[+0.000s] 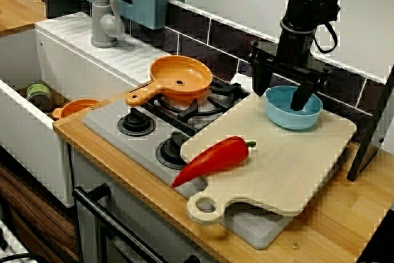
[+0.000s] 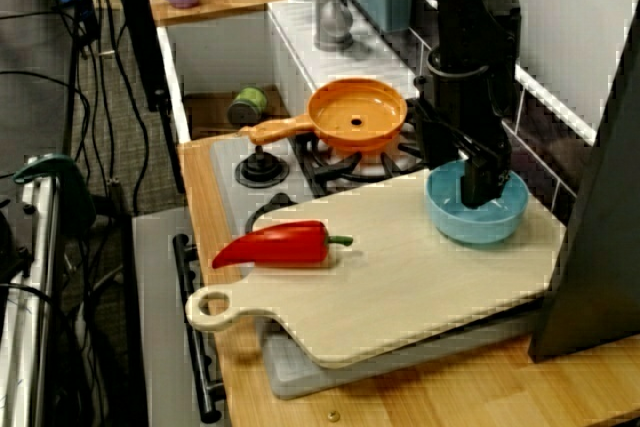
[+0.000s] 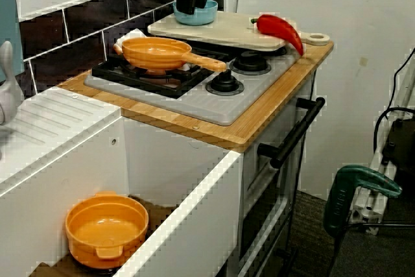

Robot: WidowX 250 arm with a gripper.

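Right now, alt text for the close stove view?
Black robot hand, open, one finger inside a light blue bowl on a pale wooden cutting board. Glossy red chilli pepper lies nearer; orange frying pan on the burner.

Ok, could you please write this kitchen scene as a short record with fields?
Arm: gripper open, one finger inside the blue bowl, the other outside its rim
Nearest thing: blue bowl, upright on the wooden board, at the end away from its handle
Board: lies across part of the stove
Also on board: red pepper, near the handle end
Burner: orange pan, handle toward the front edge of the stove
Sink: holds an orange bowl and a green can
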